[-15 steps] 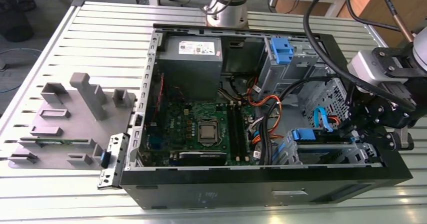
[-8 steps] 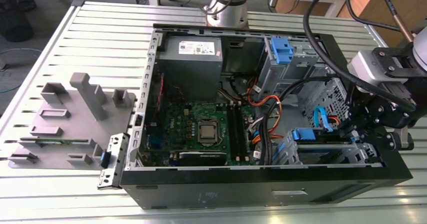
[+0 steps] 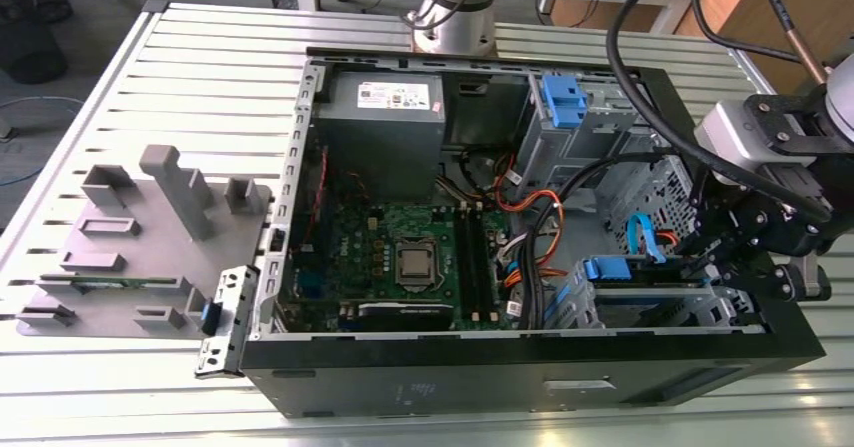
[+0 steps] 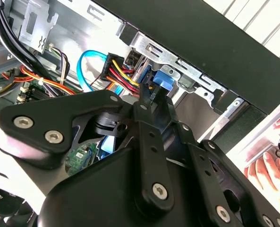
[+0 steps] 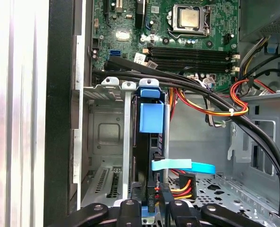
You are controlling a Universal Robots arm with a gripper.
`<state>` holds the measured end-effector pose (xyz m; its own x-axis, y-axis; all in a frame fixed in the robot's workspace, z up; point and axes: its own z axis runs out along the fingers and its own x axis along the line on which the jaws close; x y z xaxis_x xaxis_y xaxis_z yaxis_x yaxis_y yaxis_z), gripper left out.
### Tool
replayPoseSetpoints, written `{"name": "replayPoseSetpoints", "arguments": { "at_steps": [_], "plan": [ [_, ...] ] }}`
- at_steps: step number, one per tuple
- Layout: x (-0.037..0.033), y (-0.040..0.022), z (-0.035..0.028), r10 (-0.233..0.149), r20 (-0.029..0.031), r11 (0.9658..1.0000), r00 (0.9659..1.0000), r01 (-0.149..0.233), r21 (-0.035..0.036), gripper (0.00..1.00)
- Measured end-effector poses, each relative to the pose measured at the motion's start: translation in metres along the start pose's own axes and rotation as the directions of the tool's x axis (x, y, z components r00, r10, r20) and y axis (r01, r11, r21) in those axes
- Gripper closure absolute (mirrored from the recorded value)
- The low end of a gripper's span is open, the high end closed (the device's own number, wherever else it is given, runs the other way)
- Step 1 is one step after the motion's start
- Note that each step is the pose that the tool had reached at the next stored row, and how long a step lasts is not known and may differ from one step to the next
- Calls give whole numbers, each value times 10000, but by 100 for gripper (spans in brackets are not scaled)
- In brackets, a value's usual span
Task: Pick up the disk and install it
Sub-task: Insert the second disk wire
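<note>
Slatted metal worktop (image 3: 200, 77) carries an open black computer case (image 3: 534, 377) lying on its side, with a grey plastic fixture (image 3: 134, 237) beside it toward the exterior view's left. Motherboard (image 3: 400, 257) lies on the case floor, and a grey power-supply box (image 3: 383, 117) sits at the case's far edge. Blue plastic latch (image 3: 563, 102) sits on the metal cage near the far corner.

Disk (image 5: 151, 118) stands on edge in the drive bay (image 3: 667, 307) at the case's near corner on the exterior view's right, slotted between the bay's metal rails with its blue tab showing on top. Light blue data cable (image 5: 182, 166) and a bundle of red, yellow and black power wires (image 5: 180, 187) run to the disk's end.

Gripper (image 5: 151, 208) is right at that cabled end of the disk; in the first wrist view its black fingers (image 5: 130, 210) sit close on either side of the disk's edge. Cannot tell whether they are pinching it.

At the case edge in the second wrist view, a person's hand (image 4: 272, 170) rests outside the case.
</note>
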<state>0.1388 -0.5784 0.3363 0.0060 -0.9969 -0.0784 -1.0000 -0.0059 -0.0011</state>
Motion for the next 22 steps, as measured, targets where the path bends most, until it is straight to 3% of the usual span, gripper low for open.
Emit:
{"name": "replayPoseSetpoints", "arguments": {
  "at_steps": [16,18,19,22],
  "plan": [
    [-3,-35,3,0,-1,10000,10000,0,0,71],
    [-3,-35,3,0,-1,10000,10000,0,0,72],
    [-3,-35,3,0,-1,10000,10000,0,0,78],
    [-3,-36,3,0,-1,10000,10000,0,0,84]
  ]
}}
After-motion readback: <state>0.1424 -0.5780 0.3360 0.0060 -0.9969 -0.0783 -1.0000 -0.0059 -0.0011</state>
